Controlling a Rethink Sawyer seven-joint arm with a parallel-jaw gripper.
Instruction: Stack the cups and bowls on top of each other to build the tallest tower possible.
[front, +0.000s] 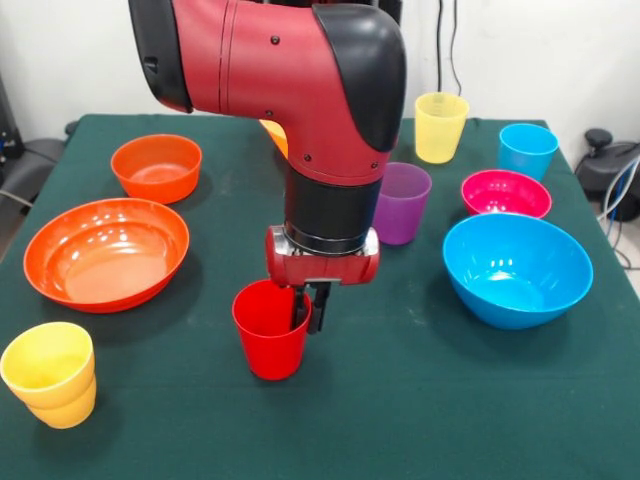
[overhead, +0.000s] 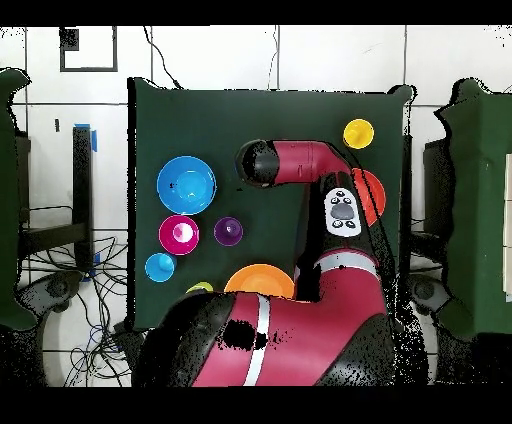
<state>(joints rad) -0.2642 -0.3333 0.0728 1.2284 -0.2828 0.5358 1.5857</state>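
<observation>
The red cup (front: 271, 328) is being addressed right now, upright on the green table (front: 400, 420) just below the middle of the front view. The gripper (front: 309, 310) is set over the cup's rim at its 3 o'clock side, one finger dipped inside the mouth, the other apparently down the outer wall. The jaws look drawn close on that wall, so the cup is judged to be pinched by its rim; a firm clamp cannot be confirmed, since the fingers are partly masked by the cup itself.

For the step to go well, the wall should be caught deep enough that the cup hangs straight, not tilted. The lift should be made vertically, slowly, before any sideways travel, because smooth tapered plastic is likely to slip or swing.

Around it, nothing has yet been stacked. From the red cup, the purple cup (front: 401, 203) is seen at 1 o'clock, the pale yellow cup (front: 440, 126) beyond it, the blue cup (front: 527, 150) and the pink bowl (front: 506, 193) further right at 2 o'clock. The large blue bowl (front: 517, 268) is found at 3 o'clock, the wide orange bowl (front: 106, 253) at 9 o'clock, the small orange bowl (front: 156, 166) at 10 o'clock, and the yellow-orange cup (front: 50, 374) at 8 o'clock. In the overhead view another yellow-orange bowl (overhead: 259, 280) is shown close to the robot's base.
</observation>
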